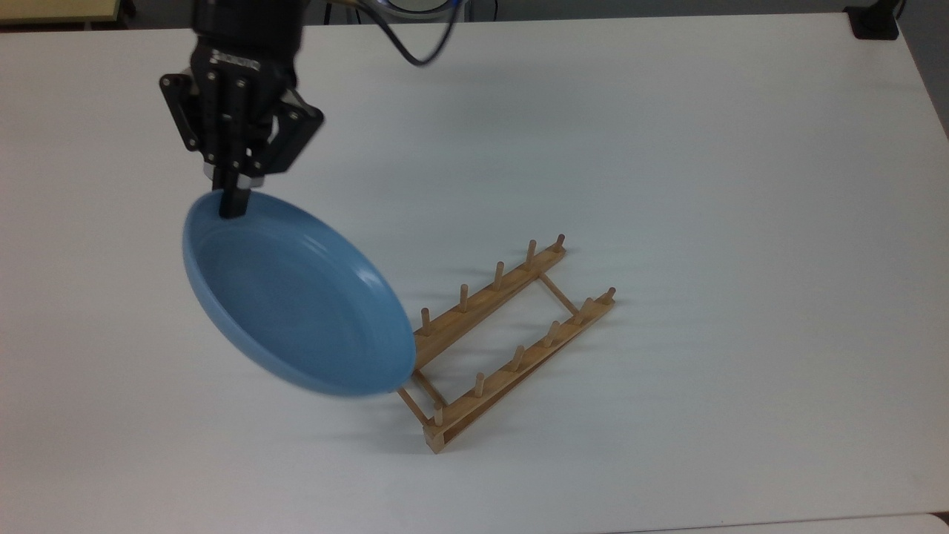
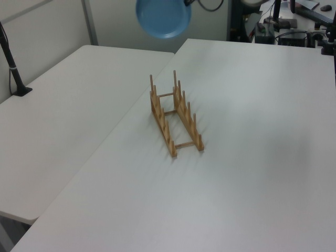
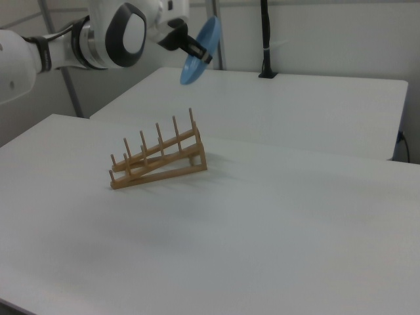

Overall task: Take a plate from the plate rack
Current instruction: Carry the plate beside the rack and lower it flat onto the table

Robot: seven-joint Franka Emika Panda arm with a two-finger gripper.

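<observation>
Light blue glossy plate (image 1: 296, 304), round and shallow with a raised rim, held in the air above the desk, clear of the plate rack. Hollow face turned up and toward the top view's camera, tilted, lower edge overlapping the near end of the rack in the top view. In the left view, plate (image 2: 163, 17) high at the top edge, well above the rack. In the right view, plate (image 3: 200, 50) seen nearly edge-on, raised above and behind the rack.

Black two-finger tool (image 1: 233, 202) pinched shut on the plate's upper rim, fingers (image 1: 236, 194) pressed together over the edge, pointing downward. Tool (image 3: 197, 52) at the end of a white and grey arm (image 3: 98, 36) reaching in from the right view's left.

Light brown wooden plate rack (image 1: 504, 348) standing on the white desk (image 1: 741, 222), two long parallel rails joined by thin crossbars, upright pegs along each rail, no plate in its slots. Rack (image 2: 174, 115) near the desk's middle in the left view; rack (image 3: 157, 161) angled in the right view.
</observation>
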